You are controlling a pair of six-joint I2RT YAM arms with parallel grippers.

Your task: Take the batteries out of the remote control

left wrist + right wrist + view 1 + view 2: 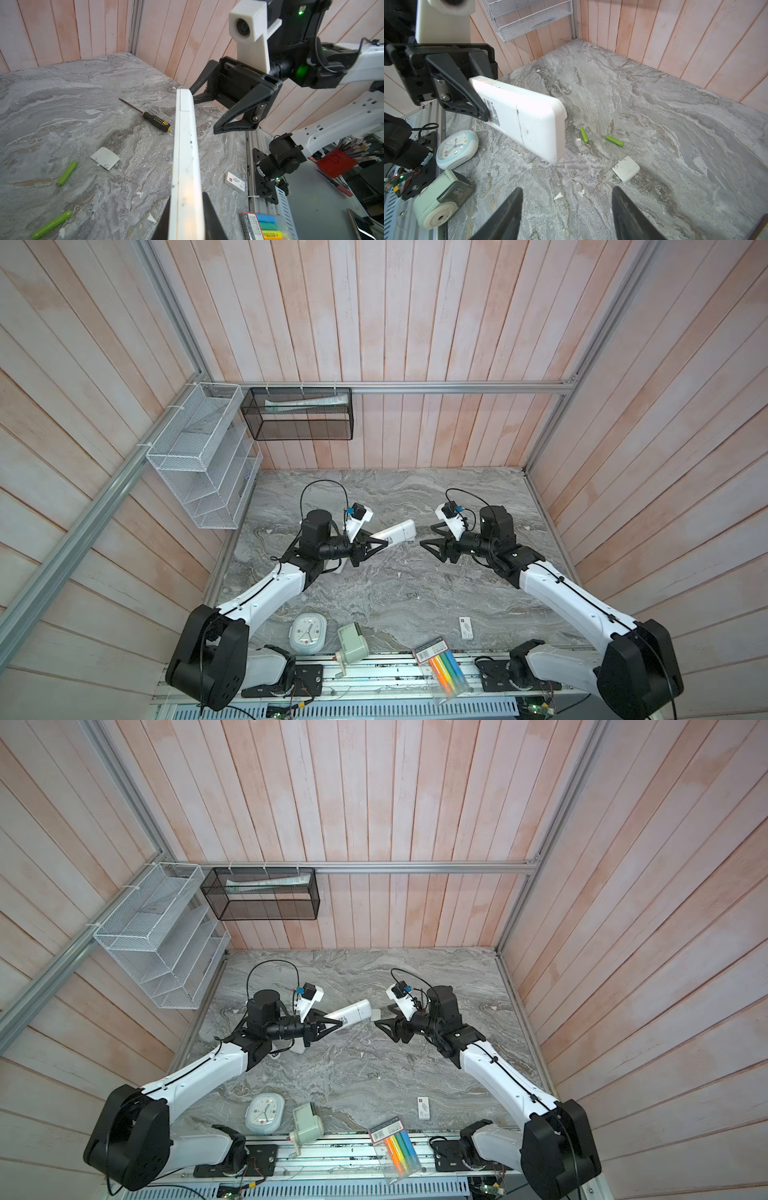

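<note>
Clamping the remote (pixel 525 116), left jaws hold it; right jaws gape empty, batteries (pixel 614 140) loose on table (pixel 675 104).

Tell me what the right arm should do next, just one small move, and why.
Probably ease the open right gripper forward to the free end of the remote that the left gripper grips by its other end. Its back cover looks closed, while two green batteries and a loose cover already lie on the table.

The grey marbled tabletop (pixel 415 585) bore a green battery (pixel 584 134), a second battery (pixel 614 140) near it, a white cover (pixel 626 168), a screwdriver (pixel 156 120), a clock (pixel 308 632), a sharpener (pixel 353 643) and a small box (pixel 466 627).
</note>
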